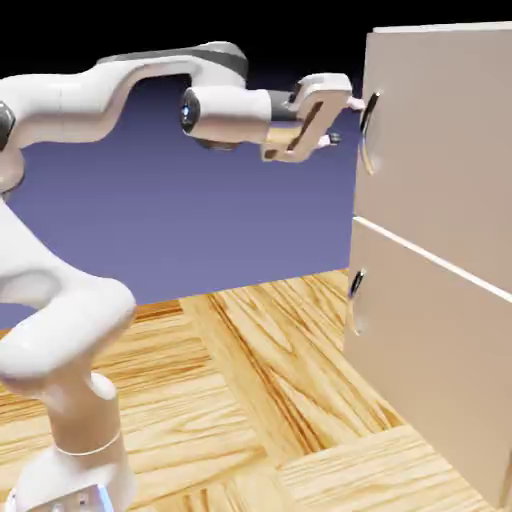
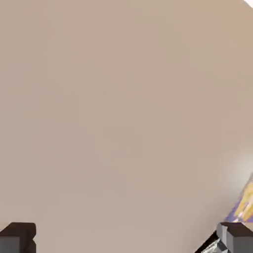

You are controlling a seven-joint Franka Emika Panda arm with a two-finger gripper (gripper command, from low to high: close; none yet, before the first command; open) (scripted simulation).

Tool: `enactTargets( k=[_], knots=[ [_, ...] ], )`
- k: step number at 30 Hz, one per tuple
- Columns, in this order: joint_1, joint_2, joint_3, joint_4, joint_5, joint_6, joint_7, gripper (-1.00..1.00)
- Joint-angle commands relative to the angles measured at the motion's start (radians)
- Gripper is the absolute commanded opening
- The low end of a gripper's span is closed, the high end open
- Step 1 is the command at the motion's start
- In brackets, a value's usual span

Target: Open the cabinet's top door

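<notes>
The claw stands wide open at the upper door's height, its two fingertips spread far apart, with nothing gripped between them. In the exterior view, the upper fingertip reaches close to the curved metal handle of the top door, while the other fingertip sits lower and a little farther back from the door. The hand view is mostly filled by the plain beige-pink panel; at its bottom right corner a dark and shiny piece of the handle shows right beside the right-hand fingertip, partly hidden by it. Whether they touch, I cannot tell. Behind the claw, the white arm stretches across the upper part of the exterior view, bends down at its left edge and comes to its base at the lower left. The top door is shut, the larger panel of the tall cabinet on the exterior view's right, with its handle upright near the edge nearest the robot. Below a pale seam is the lower door, also shut, with its own smaller curved handle. Under everything lies the floor, patterned in light wood grain, and a blue-violet backdrop rises behind.
</notes>
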Motion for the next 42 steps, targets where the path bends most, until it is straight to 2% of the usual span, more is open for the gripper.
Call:
enactTargets(
  k=[1,12,19,20,32,42],
  knots=[
    [-0.018,-0.005,0.019,0.012,0.044,-0.001,0.023,0.0],
    [-0.214,-0.065,0.225,0.14,0.519,-0.007,0.275,0.0],
    [-0.408,-0.027,0.349,0.279,0.529,-0.022,0.282,0.0],
    [-0.408,-0.027,0.349,0.279,0.529,-0.022,0.282,-1.0],
    [-0.009,-0.052,0.026,-0.061,0.385,-0.246,0.28,-1.0],
    [0.302,-0.194,-0.333,-0.365,0.097,-0.497,0.367,-1.0]
  ],
)
